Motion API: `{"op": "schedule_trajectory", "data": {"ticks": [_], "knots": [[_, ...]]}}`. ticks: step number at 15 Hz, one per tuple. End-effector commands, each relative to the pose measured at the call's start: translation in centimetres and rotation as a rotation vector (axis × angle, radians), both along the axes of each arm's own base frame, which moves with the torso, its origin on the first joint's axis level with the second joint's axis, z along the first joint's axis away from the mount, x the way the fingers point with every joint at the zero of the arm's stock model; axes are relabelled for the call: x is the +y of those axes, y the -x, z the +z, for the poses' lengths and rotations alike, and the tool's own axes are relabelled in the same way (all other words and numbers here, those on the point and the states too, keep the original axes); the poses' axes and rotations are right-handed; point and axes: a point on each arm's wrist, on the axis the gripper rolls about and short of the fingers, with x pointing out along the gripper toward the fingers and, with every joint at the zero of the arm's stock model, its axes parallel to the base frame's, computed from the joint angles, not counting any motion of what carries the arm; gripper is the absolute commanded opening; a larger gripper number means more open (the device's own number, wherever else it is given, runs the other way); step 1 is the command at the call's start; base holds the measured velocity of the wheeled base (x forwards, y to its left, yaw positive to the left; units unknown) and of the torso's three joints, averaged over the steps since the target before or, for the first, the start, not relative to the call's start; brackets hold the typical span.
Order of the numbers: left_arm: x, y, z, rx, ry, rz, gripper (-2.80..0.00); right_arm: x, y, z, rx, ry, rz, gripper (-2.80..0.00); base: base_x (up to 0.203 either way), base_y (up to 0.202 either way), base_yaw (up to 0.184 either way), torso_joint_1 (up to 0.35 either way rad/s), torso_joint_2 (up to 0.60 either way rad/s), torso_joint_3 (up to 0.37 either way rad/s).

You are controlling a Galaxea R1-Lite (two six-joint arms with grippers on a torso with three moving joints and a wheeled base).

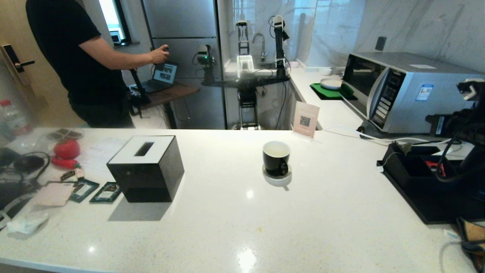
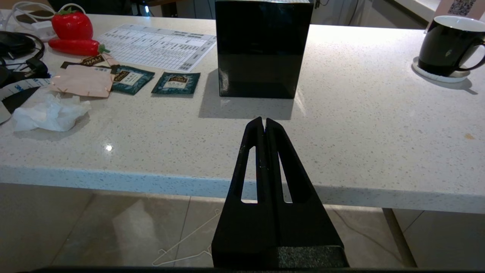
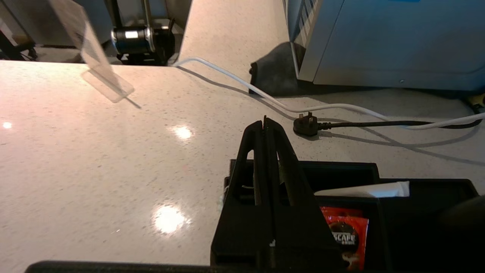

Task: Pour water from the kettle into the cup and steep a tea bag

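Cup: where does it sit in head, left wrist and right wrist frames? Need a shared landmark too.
Head view: the cup stands on its white saucer at centre counter, right of the black tissue box.
Left wrist view: cup at the upper right corner, handle showing.
Right wrist view: not in it.
Shared landmark: the QR code sign behind the cup.

The cup was seen from a low angle in the left wrist picture — its inside mostly hidden. The black tray (image 1: 424, 189) ran off the head view's right edge — its sachets too small to read.
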Motion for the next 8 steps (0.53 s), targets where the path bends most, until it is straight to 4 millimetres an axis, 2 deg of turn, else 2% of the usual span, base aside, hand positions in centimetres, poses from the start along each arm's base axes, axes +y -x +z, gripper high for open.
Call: {"op": "schedule_trajectory", "data": {"ticks": [1,5,6,8], "knots": [[0.0,0.0,0.0,0.001,0.001,0.001,-2.80,-1.5,-3.0,-2.9,0.058,-0.022,-0.013,-2.80,0.000,0.000,0.000,0.000,0.00,0.000],[0.0,0.0,0.0,0.000,0.001,0.001,-2.80,-2.1,-4.4,-3.8,0.094,-0.036,-0.014,-2.80,0.000,0.000,0.000,0.000,0.00,0.000],[0.0,0.0,0.0,-0.001,0.001,0.001,-2.80,-2.1,-4.7,-4.2,0.096,-0.034,-0.012,0.00,0.000,0.000,0.000,0.000,0.00,0.000],[0.0,0.0,0.0,-0.001,0.001,0.001,-2.80,-2.2,-4.9,-4.2,0.100,-0.036,-0.014,0.00,0.000,0.000,0.000,0.000,0.00,0.000]]}}
